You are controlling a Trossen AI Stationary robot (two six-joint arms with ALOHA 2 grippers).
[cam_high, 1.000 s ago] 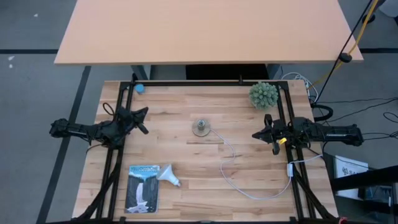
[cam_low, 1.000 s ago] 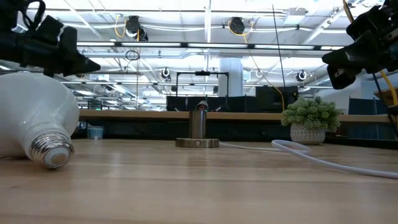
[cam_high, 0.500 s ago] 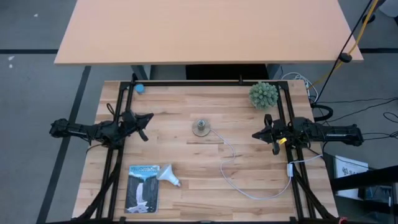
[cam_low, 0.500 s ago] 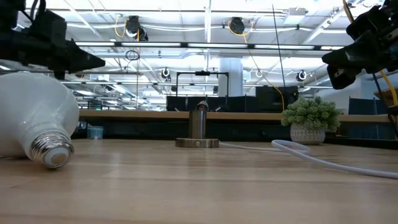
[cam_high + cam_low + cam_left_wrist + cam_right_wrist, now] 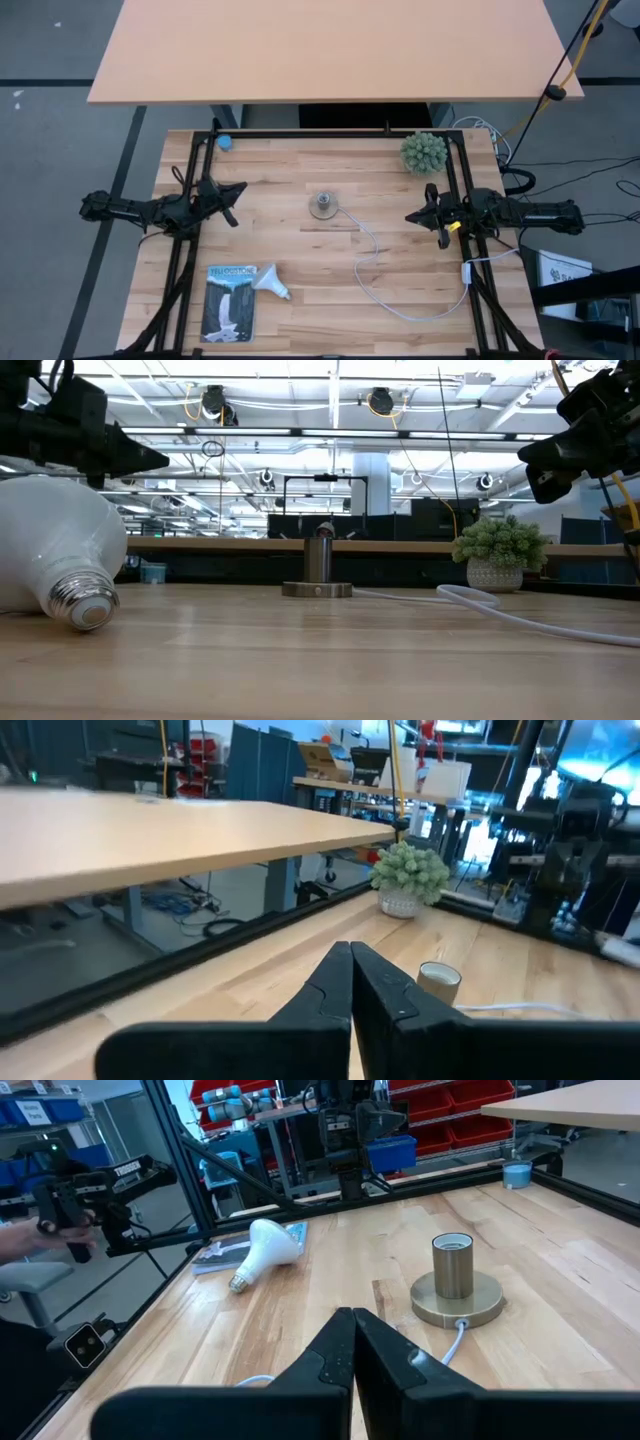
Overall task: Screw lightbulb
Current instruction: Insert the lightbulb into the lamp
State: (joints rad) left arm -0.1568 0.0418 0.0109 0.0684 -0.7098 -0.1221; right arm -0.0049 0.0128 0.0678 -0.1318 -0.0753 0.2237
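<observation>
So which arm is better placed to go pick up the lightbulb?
Probably the left. The lightbulb lies loose on the table's left half beside the blue card, nearer the shut left gripper. The right gripper waits across the table.

Blue packaging card (image 5: pixel 229 302), near the table's (image 5: pixel 330 250) front-left corner: a line of white print along its top edge (too small to read). The brand name "TROSSEN" is legible on a black robot arm in the right wrist view.

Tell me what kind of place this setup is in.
Most likely a robotics lab or workshop: a butcher-block table framed by black rails, red parts bins on shelving behind, and exposed ceiling trusses with strip lights overhead.
</observation>
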